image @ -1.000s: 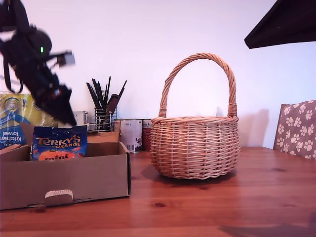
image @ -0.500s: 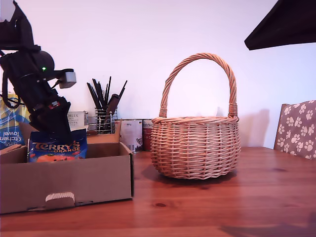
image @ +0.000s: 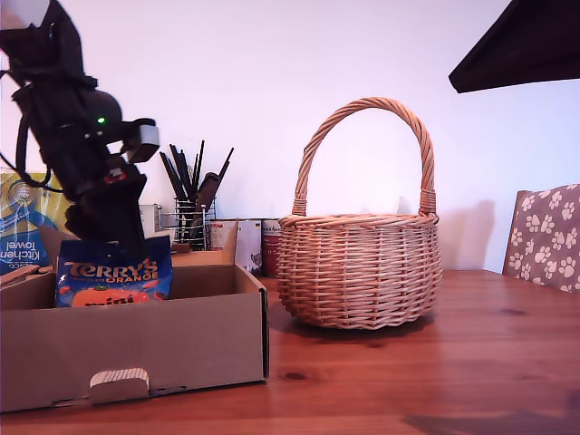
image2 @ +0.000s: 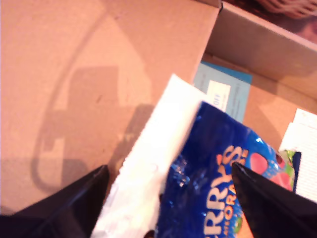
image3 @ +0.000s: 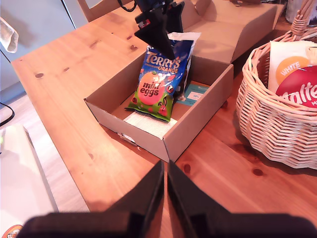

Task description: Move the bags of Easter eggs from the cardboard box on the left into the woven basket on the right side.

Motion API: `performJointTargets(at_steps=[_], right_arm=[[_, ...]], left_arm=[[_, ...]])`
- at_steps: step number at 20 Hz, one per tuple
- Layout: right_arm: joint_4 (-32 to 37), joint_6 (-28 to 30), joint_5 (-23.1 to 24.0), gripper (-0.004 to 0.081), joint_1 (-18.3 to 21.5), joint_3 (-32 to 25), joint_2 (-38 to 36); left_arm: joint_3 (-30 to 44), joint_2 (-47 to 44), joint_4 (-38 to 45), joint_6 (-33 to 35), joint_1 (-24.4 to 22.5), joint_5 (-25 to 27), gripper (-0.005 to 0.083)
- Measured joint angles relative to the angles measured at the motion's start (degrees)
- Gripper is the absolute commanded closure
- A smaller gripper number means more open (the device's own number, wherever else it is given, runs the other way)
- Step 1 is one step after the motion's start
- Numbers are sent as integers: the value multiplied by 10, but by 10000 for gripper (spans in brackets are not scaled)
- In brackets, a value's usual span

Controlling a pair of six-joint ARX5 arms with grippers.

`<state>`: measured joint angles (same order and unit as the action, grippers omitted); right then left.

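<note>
A blue Terry's Orange bag [image: 113, 281] leans upright inside the cardboard box [image: 136, 340] at the exterior view's left. My first gripper [image: 113, 236] reaches down onto the bag's top. In the first wrist view its jaws stand apart, my first gripper [image2: 166, 203] open, with the bag [image2: 213, 163] and its white seal between them. The woven basket [image: 358, 272] stands to the box's right in the exterior view. It holds a red Maltesers bag [image3: 302, 91] and a white bag [image3: 290, 62]. My second gripper [image3: 166, 193] hangs shut high above the table, holding nothing.
A utensil holder [image: 190, 204], tins [image: 245, 245] and a kitchen towel pack [image: 23, 227] stand behind the box. A paw-print chair [image: 548, 236] is at the exterior view's right. White paper [image3: 148, 124] and a blue card [image3: 190, 91] lie in the box [image3: 198, 119].
My first gripper came down onto the bag's top, then shifted towards the exterior view's right. The box and the bag slid that way with it.
</note>
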<state>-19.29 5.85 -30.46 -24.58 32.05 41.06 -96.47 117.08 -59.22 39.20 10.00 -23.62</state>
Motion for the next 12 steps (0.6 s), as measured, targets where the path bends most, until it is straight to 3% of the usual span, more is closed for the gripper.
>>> performJointTargets(at_steps=[6,12], right_arm=[[0,0,0,783,0,0,0],[0,0,-5,783,0,0,0]], left_arm=[[0,-58,-54,-27,17,-5,67],[0,-59,-84,-47,15,-9,67]])
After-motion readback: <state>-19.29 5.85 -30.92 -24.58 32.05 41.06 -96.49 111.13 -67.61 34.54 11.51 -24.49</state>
